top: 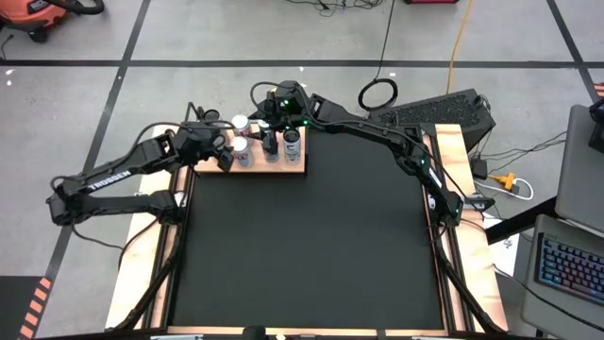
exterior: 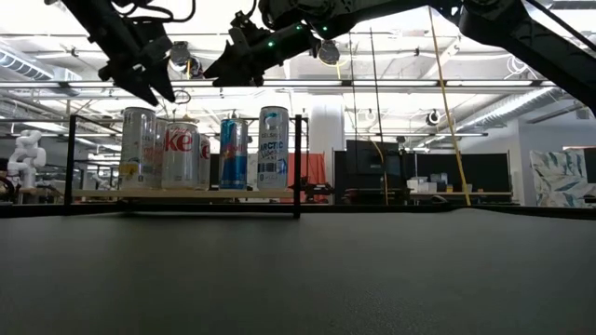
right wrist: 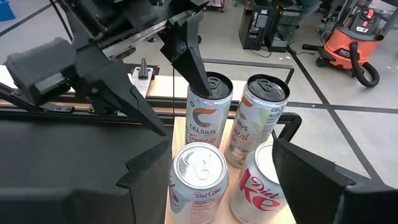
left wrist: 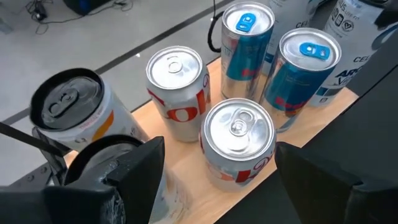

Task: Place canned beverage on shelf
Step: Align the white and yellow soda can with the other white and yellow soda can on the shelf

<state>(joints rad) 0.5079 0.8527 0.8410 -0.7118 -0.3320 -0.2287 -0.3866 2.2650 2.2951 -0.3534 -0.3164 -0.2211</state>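
Cans (exterior: 200,149) reading Diet Coke and Celsius stand on the shelf (top: 283,170); left gripper (left wrist: 214,171) hangs wide over them; right gripper (right wrist: 214,168) hangs open above, holding nothing.

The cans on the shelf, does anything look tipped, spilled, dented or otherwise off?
Nothing stands out. The cans all stand upright, close together on the shelf, with no spill showing on the wood. The left gripper and right gripper are both open above them, holding nothing.
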